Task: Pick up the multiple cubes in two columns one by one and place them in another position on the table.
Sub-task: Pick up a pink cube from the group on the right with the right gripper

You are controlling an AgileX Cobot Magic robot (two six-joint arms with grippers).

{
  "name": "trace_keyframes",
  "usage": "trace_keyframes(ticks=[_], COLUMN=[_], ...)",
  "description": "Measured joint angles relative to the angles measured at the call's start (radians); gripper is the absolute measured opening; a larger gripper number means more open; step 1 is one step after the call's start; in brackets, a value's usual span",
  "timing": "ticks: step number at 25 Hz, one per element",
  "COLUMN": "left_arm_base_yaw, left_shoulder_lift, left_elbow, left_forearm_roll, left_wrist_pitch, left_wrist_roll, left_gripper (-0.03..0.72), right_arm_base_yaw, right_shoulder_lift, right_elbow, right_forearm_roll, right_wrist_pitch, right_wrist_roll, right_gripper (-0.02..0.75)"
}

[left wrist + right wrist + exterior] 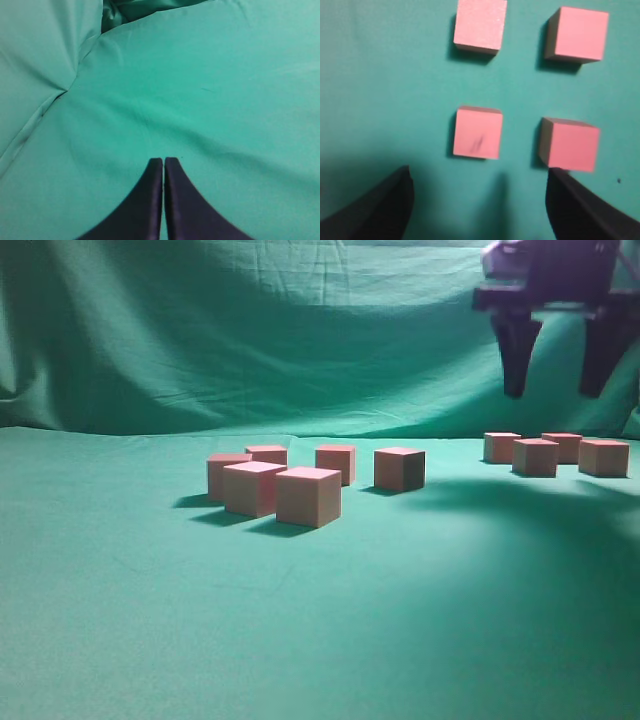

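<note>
Right claw: the right gripper (558,365) hangs wide and empty above the table's far right edge.
Below it: four cubes (477,133) in two columns, apart from one another.
Other cubes: six more (308,496) cluster mid-table.
Left claw: the left gripper (163,165) is pressed together, empty, over bare cloth.
Risk: I judge a descending finger could nudge the neighbouring cube (570,143), since the columns sit close.
Surfaces: matte, square-edged pink blocks; wrinkled teal table (150,640) cloth.
</note>
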Motion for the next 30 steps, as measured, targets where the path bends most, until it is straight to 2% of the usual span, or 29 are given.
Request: trace_keyframes(ticks=[14,18,20,21,30], left_arm_base_yaw=[0.0,0.0,0.0,0.0,0.0], left_shoulder_lift=[0.0,0.0,0.0,0.0,0.0], left_elbow=[0.0,0.0,0.0,0.0,0.0], left_forearm_roll=[0.0,0.0,0.0,0.0,0.0], left_wrist_pitch=[0.0,0.0,0.0,0.0,0.0], left_wrist_roll=[0.0,0.0,0.0,0.0,0.0], left_gripper=[0.0,0.0,0.0,0.0,0.0], right_arm_base_yaw=[0.0,0.0,0.0,0.0,0.0], right_shoulder_lift=[0.124,0.138,0.143,0.144,0.068], right_elbow=[0.0,0.0,0.0,0.0,0.0], right_forearm_roll=[0.017,0.02,0.02,0.02,0.058], right_wrist_pitch=[-0.171,-0.187,-0.189,-0.189,-0.14], right_wrist_roll=[-0.021,-0.021,-0.021,-0.019,-0.022], right_gripper=[0.54,0.382,0.267,0.245,0.254])
